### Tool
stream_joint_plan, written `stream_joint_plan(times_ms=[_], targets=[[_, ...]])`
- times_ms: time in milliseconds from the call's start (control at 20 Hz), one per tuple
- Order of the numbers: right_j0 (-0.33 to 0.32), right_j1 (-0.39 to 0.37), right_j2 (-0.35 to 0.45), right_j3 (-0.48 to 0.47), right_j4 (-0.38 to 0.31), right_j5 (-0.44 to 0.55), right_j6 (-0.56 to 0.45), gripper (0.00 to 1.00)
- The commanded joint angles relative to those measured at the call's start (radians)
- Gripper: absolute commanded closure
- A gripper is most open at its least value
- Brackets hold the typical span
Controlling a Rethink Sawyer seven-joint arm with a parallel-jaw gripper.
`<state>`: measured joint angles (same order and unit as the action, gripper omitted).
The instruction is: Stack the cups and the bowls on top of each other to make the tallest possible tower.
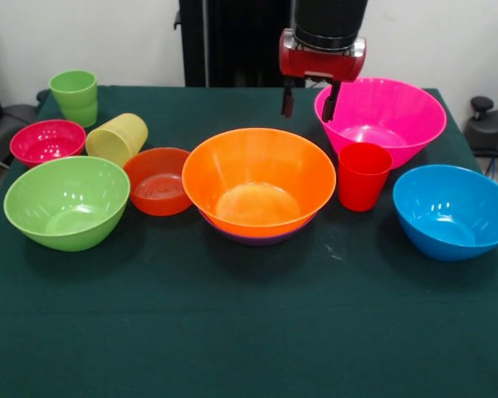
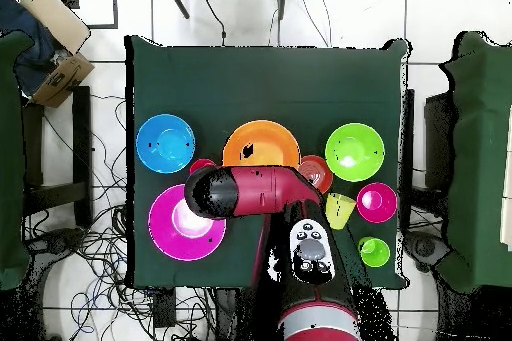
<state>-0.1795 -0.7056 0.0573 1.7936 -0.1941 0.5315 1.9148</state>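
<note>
Hovering with fingers spread and empty, the gripper hangs at the pink bowl's left rim, probably lining up a grab. From the left: lime-green bowl, tipped pale yellow cup, then the tower, orange bowl nested in purple. The red cup crowds the pink bowl's near side.

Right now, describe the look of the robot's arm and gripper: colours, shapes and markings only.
In the front view, the gripper has two short, dark, narrow fingers under a glossy red block with grey corner pieces, topped by a black cylindrical wrist. From overhead, the arm is a rounded red casing with a black end cap, and its lower link carries a pale grey oval panel with dark buttons.
</note>
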Motion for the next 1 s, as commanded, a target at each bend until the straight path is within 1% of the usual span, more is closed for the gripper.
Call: stream_joint_plan(times_ms=[50, 150, 400, 600, 1000], targets=[[0.034, 0.03, 0.006, 0.035, -0.003, -0.047, 0.138, 0.0], [0.048, 0.029, -0.007, 0.033, -0.013, -0.044, 0.136, 0.0], [0.079, 0.035, -0.031, 0.041, -0.007, -0.071, 0.164, 0.0], [0.102, 0.044, -0.046, 0.044, 0.011, -0.087, 0.184, 0.0], [0.138, 0.046, -0.072, 0.043, 0.028, -0.081, 0.195, 0.0]])
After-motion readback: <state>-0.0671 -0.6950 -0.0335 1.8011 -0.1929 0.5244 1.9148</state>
